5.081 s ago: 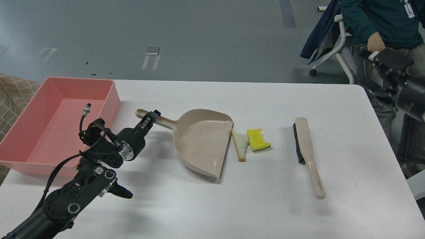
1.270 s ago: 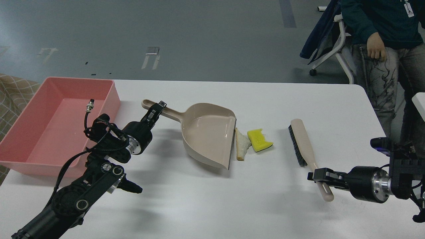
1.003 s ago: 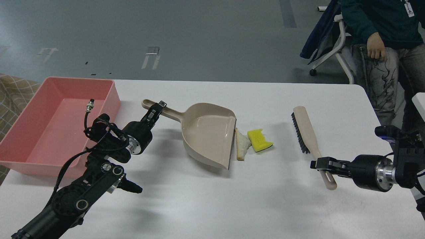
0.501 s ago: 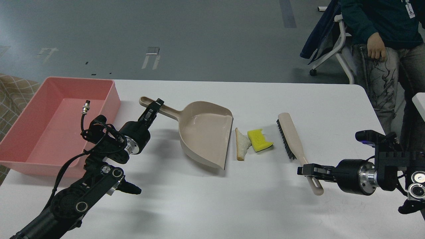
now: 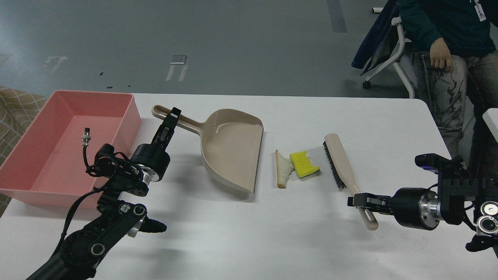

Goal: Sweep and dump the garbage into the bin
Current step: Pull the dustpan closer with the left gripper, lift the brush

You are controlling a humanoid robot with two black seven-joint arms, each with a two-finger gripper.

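Note:
The yellow sponge (image 5: 303,163) and the white bread slice (image 5: 283,169) lie side by side at the table's middle. My left gripper (image 5: 171,118) is shut on the handle of the beige dustpan (image 5: 231,149), whose mouth faces the bread with a gap between them. My right gripper (image 5: 360,202) is shut on the handle of the beige black-bristled brush (image 5: 344,167), whose bristles stand just right of the sponge. The pink bin (image 5: 58,144) stands at the table's left edge and holds nothing.
A person (image 5: 447,46) stands beyond the table's far right corner beside a chair (image 5: 389,50). The white table (image 5: 249,241) has bare room along its front. A patterned cloth (image 5: 15,105) shows at the far left.
My left gripper has lifted the dustpan by its handle, away from the bread. My right gripper has brought the brush leftward to just right of the sponge.

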